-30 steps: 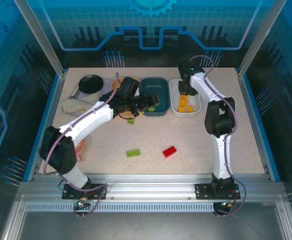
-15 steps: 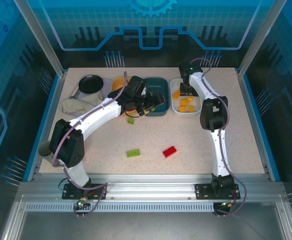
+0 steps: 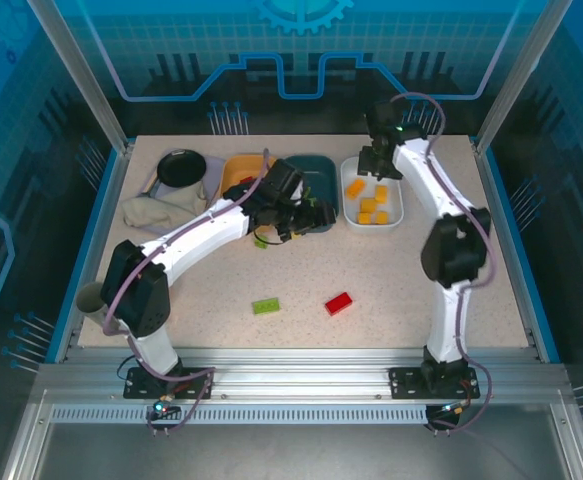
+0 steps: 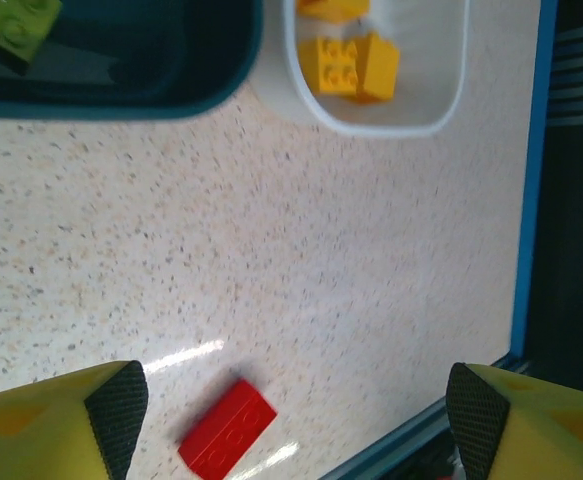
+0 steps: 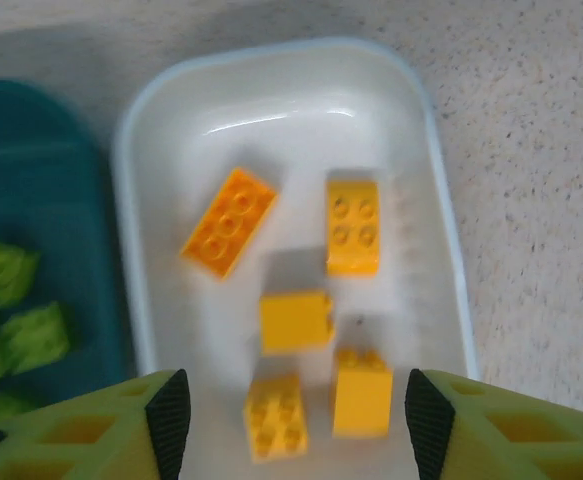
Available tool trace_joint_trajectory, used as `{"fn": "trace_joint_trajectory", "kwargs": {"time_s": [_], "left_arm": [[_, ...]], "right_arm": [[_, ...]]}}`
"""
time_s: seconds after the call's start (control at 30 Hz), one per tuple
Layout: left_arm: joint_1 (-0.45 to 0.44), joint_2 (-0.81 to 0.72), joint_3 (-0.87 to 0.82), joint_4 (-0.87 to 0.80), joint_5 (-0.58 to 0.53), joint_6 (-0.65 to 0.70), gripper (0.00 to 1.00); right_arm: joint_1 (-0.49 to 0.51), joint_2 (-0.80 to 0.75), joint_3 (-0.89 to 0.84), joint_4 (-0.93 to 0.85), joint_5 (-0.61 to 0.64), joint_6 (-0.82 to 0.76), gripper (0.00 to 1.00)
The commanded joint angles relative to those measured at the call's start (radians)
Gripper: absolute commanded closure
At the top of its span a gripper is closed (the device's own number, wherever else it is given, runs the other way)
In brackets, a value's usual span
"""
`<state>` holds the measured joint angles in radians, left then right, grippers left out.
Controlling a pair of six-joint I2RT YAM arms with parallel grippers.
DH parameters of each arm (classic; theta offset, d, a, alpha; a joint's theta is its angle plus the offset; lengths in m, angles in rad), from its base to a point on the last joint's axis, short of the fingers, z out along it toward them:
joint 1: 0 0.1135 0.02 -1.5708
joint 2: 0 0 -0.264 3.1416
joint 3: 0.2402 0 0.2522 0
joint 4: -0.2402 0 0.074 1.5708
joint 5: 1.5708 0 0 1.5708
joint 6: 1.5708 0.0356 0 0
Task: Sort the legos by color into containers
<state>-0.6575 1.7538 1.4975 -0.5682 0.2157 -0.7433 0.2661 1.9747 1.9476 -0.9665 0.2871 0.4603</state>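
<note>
Speckled tabletop [image 4: 271, 250], left pincer [image 4: 289, 405] spread wide, empty, right pincer [image 5: 291, 415] parted, empty, over white bin [image 5: 271, 95] of yellow legos [image 5: 352, 233].

Speckled beige surface [image 3: 371, 270], blue-edged. Along the far side, left to right: black pan [image 3: 182, 167], orange bin [image 3: 236, 172], teal bin [image 3: 321, 175], white bin [image 3: 371, 226], the bins close side by side. Beige cloth [image 3: 151, 212] lies crumpled just before the pan. Loose at centre: green brick [image 3: 265, 306] and red brick [image 3: 338, 303], apart. Another green piece [image 3: 261, 240] lies just before the orange bin.

Robot lab cell: aluminium frame [image 3: 291, 367], blue panels [image 3: 171, 50], speckled table [image 3: 371, 262].
</note>
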Motion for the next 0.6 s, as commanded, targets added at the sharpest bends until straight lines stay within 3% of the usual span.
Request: {"fn": "trace_joint_trajectory", "kwargs": {"time_s": [0.0, 0.13, 0.3, 0.57], "left_arm": [[-0.066, 0.040, 0.038, -0.118, -0.032, 0.163, 0.18], [-0.156, 0.101, 0.055, -0.161, -0.080, 0.273, 0.19], [-0.268, 0.205, 0.115, -0.216, -0.170, 0.370, 0.17], [-0.356, 0.361, 0.188, -0.265, -0.225, 0.408, 0.16]], "right_arm": [[0.028, -0.259, -0.264, 0.086, -0.136, 0.040, 0.36], [0.032, -0.591, -0.597, 0.103, -0.315, 0.086, 0.30], [0.031, -0.927, -0.884, 0.021, -0.520, 0.174, 0.23], [-0.005, -1.224, -0.981, -0.201, -0.543, 0.216, 0.20]]}}
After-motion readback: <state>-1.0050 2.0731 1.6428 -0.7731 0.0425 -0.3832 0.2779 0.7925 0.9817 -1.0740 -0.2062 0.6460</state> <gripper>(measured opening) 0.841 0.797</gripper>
